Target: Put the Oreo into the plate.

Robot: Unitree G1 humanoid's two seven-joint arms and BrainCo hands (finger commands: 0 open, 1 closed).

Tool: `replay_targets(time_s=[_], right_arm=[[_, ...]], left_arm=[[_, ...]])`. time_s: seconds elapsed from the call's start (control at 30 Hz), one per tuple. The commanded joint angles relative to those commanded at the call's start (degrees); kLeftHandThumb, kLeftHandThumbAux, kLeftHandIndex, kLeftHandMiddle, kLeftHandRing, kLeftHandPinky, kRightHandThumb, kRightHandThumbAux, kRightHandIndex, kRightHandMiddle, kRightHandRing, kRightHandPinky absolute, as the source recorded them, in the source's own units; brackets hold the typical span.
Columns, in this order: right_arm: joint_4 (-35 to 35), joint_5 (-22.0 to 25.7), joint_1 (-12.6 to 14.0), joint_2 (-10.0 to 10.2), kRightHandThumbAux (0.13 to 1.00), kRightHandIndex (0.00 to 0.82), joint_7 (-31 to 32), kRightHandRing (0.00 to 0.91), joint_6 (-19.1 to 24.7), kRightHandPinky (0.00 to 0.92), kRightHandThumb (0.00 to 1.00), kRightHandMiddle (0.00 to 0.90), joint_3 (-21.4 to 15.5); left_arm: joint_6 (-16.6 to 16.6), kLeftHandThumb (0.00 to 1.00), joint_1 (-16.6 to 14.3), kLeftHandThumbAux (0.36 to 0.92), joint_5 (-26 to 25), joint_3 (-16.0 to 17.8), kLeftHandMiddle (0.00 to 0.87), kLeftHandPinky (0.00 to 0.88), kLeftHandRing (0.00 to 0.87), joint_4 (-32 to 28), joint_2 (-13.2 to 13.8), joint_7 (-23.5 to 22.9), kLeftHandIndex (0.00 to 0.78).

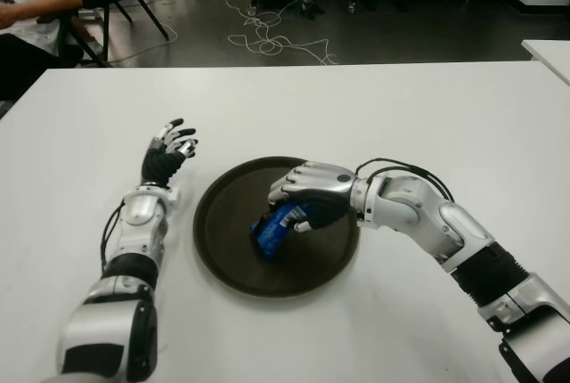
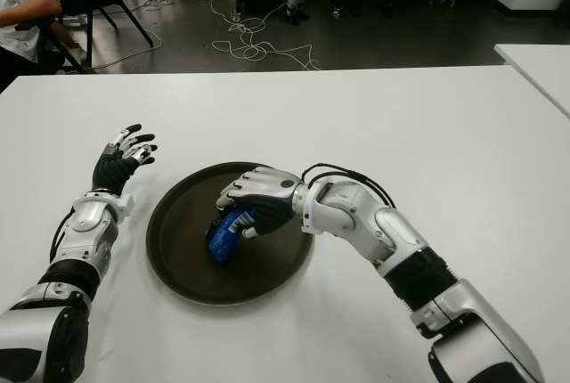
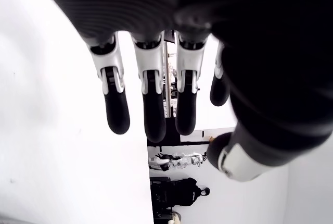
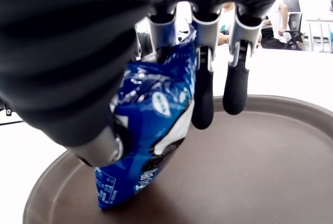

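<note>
I see a round dark brown plate (image 1: 218,254) on a white table (image 1: 401,107), and my right hand (image 1: 307,191) reaches in over the plate from its right side. That hand has its fingers curled around a blue Oreo packet (image 4: 148,130), which hangs below the palm with its lower end touching the plate's inner surface near the middle. My left hand (image 1: 167,153) shows over the table to the left of the plate, fingers spread and holding nothing.
</note>
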Motion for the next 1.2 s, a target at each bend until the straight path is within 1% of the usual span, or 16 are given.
replay_targets(time_s=[0.17, 0.4, 0.7, 0.93, 1.1, 1.17, 1.2], right_arm=[[0.90, 0.93, 0.21, 0.45, 0.738, 0.412, -1.20, 0.362, -0.75, 0.379, 0.691, 0.378, -0.28], [2.83, 1.72, 0.17, 0.98, 0.737, 0.412, -3.13, 0.364, -2.06, 0.389, 0.692, 0.378, -0.46], [5.03, 2.74, 0.40, 1.98, 0.737, 0.413, -4.83, 0.365, -3.09, 0.394, 0.694, 0.381, -0.83], [6.44, 2.36, 0.46, 2.52, 0.737, 0.413, -6.87, 0.370, -4.65, 0.386, 0.693, 0.390, -0.59], [6.49, 2.73, 0.41, 2.47, 0.736, 0.413, -7.04, 0.390, -5.42, 0.385, 0.695, 0.420, -0.54], [6.34, 3.11, 0.44, 2.41, 0.736, 0.413, -6.36, 0.394, -5.41, 0.387, 0.694, 0.424, -0.45], [5.37, 3.25, 0.52, 2.21, 0.736, 0.413, -4.90, 0.395, -4.58, 0.387, 0.694, 0.424, -0.19]], left_arm=[[0.06, 0.334, -0.19, 0.761, -0.69, 0.48, 0.273, 0.293, 0.273, 0.24, -0.22, -0.36, 0.174], [0.01, 0.326, 0.14, 0.758, -1.00, 0.74, 0.274, 0.296, 0.274, -0.31, -0.60, -0.11, 0.172], [0.78, 0.351, -0.21, 0.763, -0.54, 0.64, 0.269, 0.287, 0.264, 0.23, -0.30, 0.03, 0.171], [0.45, 0.349, 0.26, 0.763, -0.27, 0.26, 0.269, 0.289, 0.263, -0.81, -0.31, -0.38, 0.166], [0.48, 0.354, 0.27, 0.766, -0.37, 0.30, 0.275, 0.299, 0.272, -0.92, -0.44, -0.18, 0.171], [0.49, 0.351, 0.25, 0.767, -0.40, 0.34, 0.276, 0.297, 0.272, -0.83, -0.47, -0.05, 0.173], [0.44, 0.347, 0.24, 0.768, -0.46, 0.39, 0.276, 0.297, 0.273, -0.69, -0.50, -0.05, 0.174]])
